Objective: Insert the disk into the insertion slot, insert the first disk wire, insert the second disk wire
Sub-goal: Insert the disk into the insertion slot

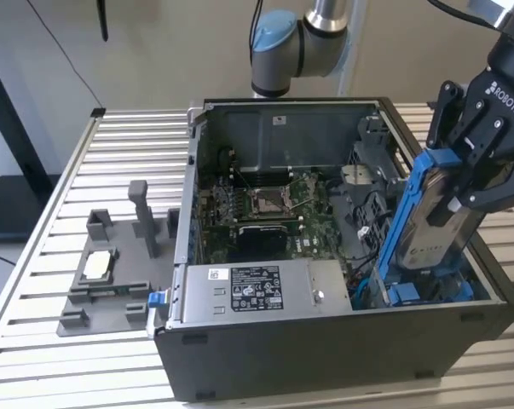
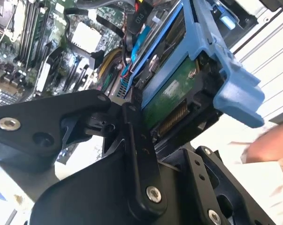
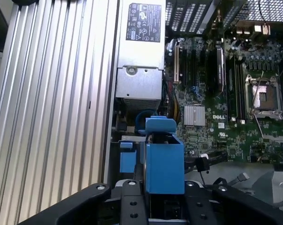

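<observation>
1. Gripper, black with linked metal fingers (image 1: 459,192), at the exterior view's upper right, is clamped on the disk (image 1: 429,234), a flat silver-grey hard drive with a pale label in a bright blue plastic carrier. The disk stands tilted, its lower end at the insertion slot (image 1: 410,294). That slot is the narrow blue-tabbed bay of the grey metal drive cage, in the lower right corner of the open black computer case (image 1: 325,349). Whether the end has entered the bay cannot be told.
2. Second wrist view: the fingers (image 2: 137,154) pinch the disk (image 2: 172,93) across its thickness, with its green circuit board showing. The hold looks firm enough for pushing.
3. First wrist view: the blue carrier (image 3: 164,161) sits centred between the fingers, near the grey labelled power-supply box (image 3: 140,51) and the green motherboard (image 3: 216,117). Done well, this step likely means keeping the carrier's edges parallel to the bay, pressing along the disk's long axis, and clearing the loose black cable (image 3: 203,161).
</observation>
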Action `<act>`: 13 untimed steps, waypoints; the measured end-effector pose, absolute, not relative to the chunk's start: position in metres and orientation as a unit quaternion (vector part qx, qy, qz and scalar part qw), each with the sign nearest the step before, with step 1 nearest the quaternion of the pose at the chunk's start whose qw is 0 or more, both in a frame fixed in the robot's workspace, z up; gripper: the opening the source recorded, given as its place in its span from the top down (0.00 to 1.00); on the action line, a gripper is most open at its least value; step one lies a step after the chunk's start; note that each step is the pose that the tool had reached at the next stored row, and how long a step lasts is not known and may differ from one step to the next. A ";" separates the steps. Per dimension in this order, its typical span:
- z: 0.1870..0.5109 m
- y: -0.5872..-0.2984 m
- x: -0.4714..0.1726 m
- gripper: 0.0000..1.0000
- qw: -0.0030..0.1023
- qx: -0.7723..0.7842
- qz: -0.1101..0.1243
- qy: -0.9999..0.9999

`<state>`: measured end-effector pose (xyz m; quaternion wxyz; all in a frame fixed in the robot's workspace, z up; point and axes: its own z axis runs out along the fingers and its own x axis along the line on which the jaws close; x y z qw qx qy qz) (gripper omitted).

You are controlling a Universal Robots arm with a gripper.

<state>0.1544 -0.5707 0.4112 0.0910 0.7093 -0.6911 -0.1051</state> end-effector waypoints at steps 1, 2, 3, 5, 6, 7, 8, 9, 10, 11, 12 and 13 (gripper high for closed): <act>0.411 -0.571 0.154 0.67 0.091 0.709 -0.105 -0.691; 0.411 -0.571 0.154 0.67 0.091 0.709 -0.105 -0.691; 0.411 -0.571 0.154 0.67 0.091 0.709 -0.105 -0.691; 0.411 -0.571 0.155 0.68 0.091 0.709 -0.105 -0.691; 0.411 -0.571 0.156 0.68 0.092 0.709 -0.107 -0.691; 0.412 -0.571 0.157 0.68 0.093 0.709 -0.108 -0.691; 0.412 -0.571 0.159 0.68 0.094 0.709 -0.109 -0.691; 0.412 -0.572 0.161 0.68 0.094 0.709 -0.110 -0.690; 0.412 -0.572 0.162 0.68 0.095 0.709 -0.111 -0.690; 0.411 -0.572 0.163 0.68 0.096 0.709 -0.111 -0.690; 0.411 -0.572 0.163 0.68 0.096 0.708 -0.111 -0.690; 0.410 -0.572 0.163 0.68 0.096 0.708 -0.112 -0.690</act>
